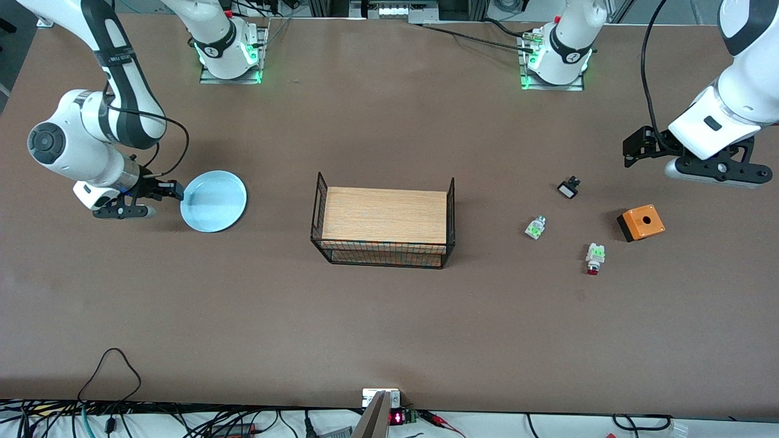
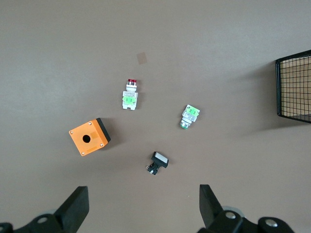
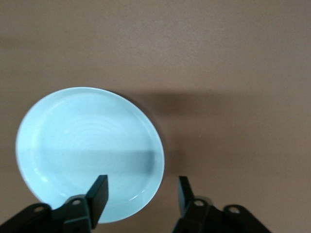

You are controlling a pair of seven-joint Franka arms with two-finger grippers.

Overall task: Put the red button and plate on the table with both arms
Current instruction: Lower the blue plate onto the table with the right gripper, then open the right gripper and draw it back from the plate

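Note:
The pale blue plate (image 1: pixel 214 201) lies flat on the brown table (image 1: pixel 389 316) toward the right arm's end. My right gripper (image 1: pixel 175 190) is open at the plate's rim. In the right wrist view one finger of my right gripper (image 3: pixel 142 187) is over the plate (image 3: pixel 87 150) and the other is over bare table. The red button (image 1: pixel 594 258) lies on its side on the table toward the left arm's end, and also shows in the left wrist view (image 2: pixel 130 94). My left gripper (image 1: pixel 636 149) is open and empty in the air (image 2: pixel 143 194) over bare table by the small parts.
A wooden-topped black wire rack (image 1: pixel 383 216) stands mid-table; its end shows in the left wrist view (image 2: pixel 294 85). Near the red button lie an orange box with a hole (image 1: pixel 641 222) (image 2: pixel 89 137), a green-and-clear part (image 1: pixel 535 227) (image 2: pixel 190 115) and a black-and-white part (image 1: pixel 568 188) (image 2: pixel 158 162).

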